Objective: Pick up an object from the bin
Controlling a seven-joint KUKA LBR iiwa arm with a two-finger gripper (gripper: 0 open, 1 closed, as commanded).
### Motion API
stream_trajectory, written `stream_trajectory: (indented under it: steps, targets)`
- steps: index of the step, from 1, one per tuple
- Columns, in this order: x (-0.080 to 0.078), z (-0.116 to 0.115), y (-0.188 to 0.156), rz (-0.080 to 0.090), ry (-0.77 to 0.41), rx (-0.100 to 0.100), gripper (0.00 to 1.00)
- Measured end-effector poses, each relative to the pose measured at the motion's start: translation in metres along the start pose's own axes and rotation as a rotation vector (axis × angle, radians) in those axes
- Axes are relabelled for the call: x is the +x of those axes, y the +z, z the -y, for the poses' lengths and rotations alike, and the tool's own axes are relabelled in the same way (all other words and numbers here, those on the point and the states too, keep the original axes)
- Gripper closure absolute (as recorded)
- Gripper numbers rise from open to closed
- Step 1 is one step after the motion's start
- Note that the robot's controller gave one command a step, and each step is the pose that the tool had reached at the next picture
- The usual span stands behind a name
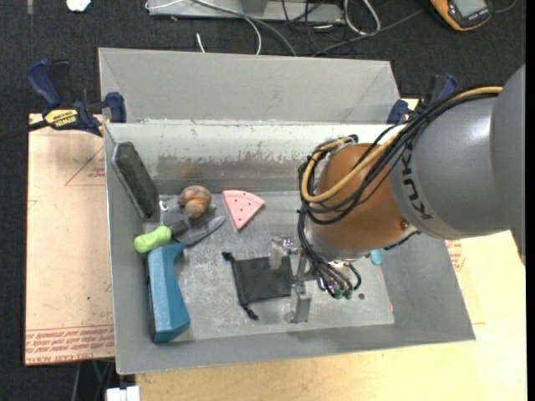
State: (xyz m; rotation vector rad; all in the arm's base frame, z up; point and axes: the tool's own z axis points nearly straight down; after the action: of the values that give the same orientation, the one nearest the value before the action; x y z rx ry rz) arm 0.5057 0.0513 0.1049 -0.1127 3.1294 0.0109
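Camera view. Item: flat black patch [257,281], lying low-centre on the floor of the bin [213,317], apart from a pink wedge [242,208] and a blue block [165,297].
Handling, judged: light, limp, likely to sag; best pinched at its right edge.
Gripper [291,278]: fingers stood wide apart, one to either side of that right edge, not closed on it.
Arm [468,165]: extended from the right, orange-covered wrist [359,199] pointed steeply down.
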Motion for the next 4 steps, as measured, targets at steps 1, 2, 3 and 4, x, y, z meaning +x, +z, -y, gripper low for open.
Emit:
stream_trajectory:
  steps: [1, 2, 3, 4]
  targets:
    - [0.001, 0.001, 0.036, -0.005, 0.022, 0.000, 0.00]
    - [0.012, -0.012, 0.035, -0.005, 0.187, -0.001, 0.00]
    - [-0.009, 0.000, 0.029, -0.002, 0.391, -0.001, 1.00]
    - [-0.009, 0.000, 0.029, -0.002, 0.391, -0.001, 1.00]
